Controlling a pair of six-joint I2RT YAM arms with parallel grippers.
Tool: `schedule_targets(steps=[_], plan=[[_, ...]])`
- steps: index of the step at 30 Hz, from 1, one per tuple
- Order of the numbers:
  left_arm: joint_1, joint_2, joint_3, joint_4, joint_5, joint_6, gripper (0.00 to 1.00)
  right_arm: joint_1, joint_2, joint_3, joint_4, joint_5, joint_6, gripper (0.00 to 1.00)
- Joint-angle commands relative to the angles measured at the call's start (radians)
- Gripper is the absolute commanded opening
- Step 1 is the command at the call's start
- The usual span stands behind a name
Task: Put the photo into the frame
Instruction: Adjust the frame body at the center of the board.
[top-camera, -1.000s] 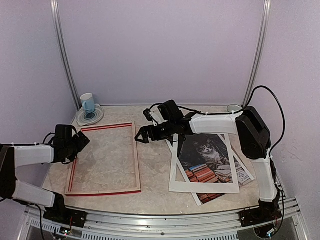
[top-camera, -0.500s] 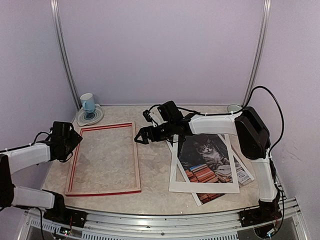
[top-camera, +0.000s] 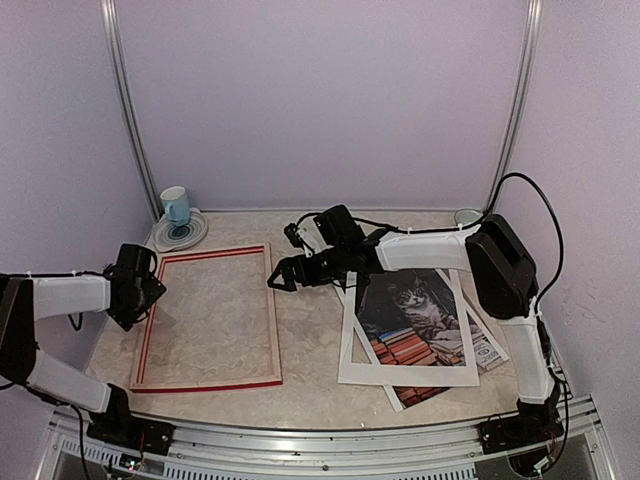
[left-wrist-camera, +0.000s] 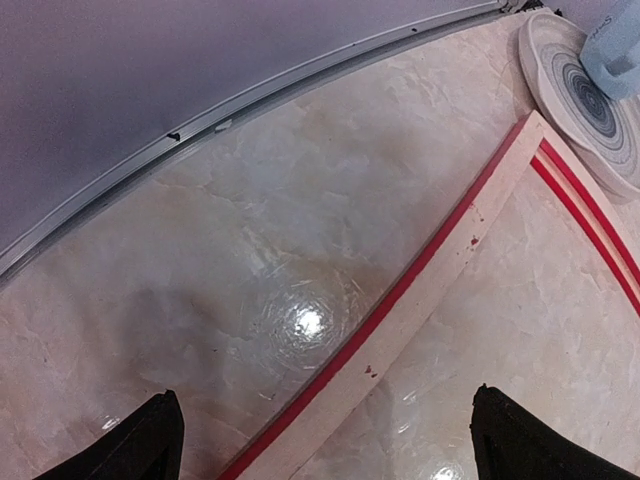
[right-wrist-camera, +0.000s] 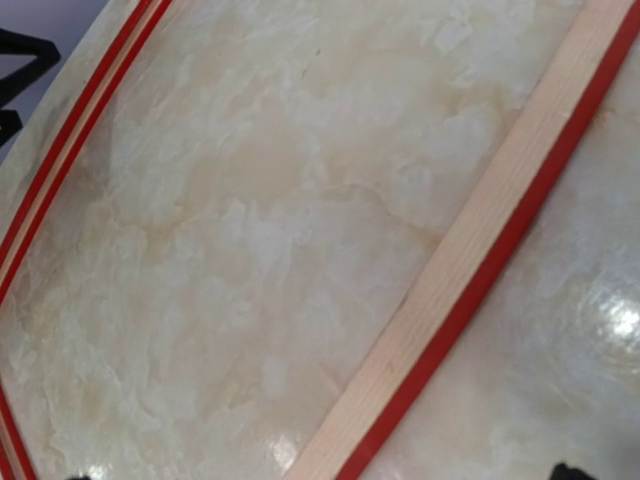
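**Lying apart on the bench: cat photo and empty red frame**

The photo (top-camera: 415, 320), a grey tabby among red and orange books, lies flat on the right half of the bench (top-camera: 310, 350). A white mat border (top-camera: 410, 375) lies over it. One corner of the print pokes out past the mat's near edge, and more paper (top-camera: 490, 350) shows beneath on the right.

The frame (top-camera: 273, 315) lies flat on the left half, well apart from the photo, and the marbled bench top shows through its opening. Its rails show pale wood with red edges.

The right gripper (top-camera: 279, 277) reaches across from the right side and hangs over the frame's right rail near the far corner. Its fingers are spread wide and grasp nothing. Its wrist camera looks at a slant on that rail.

The left gripper (top-camera: 155, 292) sits at the frame's left rail, also toward the far end, with its pincer released and empty. In its wrist view the rail runs between the two dark fingertips (left-wrist-camera: 150, 440). The pictures do not show whether either gripper touches the wood.

At the far-left corner of the bench a pale blue cup (top-camera: 175, 205) stands on a patterned saucer (top-camera: 190, 236), just beyond the frame's corner.
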Motion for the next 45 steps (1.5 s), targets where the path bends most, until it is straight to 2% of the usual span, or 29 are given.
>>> schedule_targets(steps=[1, 17, 25, 45], plan=[[0.009, 0.029, 0.020, 0.001, -0.024, -0.009, 0.99, 0.019, 0.034, 0.022, 0.025, -0.017, 0.006, 0.99], [0.006, 0.103, -0.048, 0.193, 0.129, 0.020, 0.99, 0.021, 0.082, 0.030, 0.033, -0.008, 0.030, 0.99], [-0.042, 0.151, -0.051, 0.256, 0.157, 0.028, 0.99, 0.018, 0.091, 0.014, 0.043, -0.007, 0.045, 0.99], [-0.133, 0.108, -0.050, 0.279, 0.129, 0.040, 0.99, -0.002, 0.109, -0.029, 0.071, -0.026, 0.099, 0.99]])
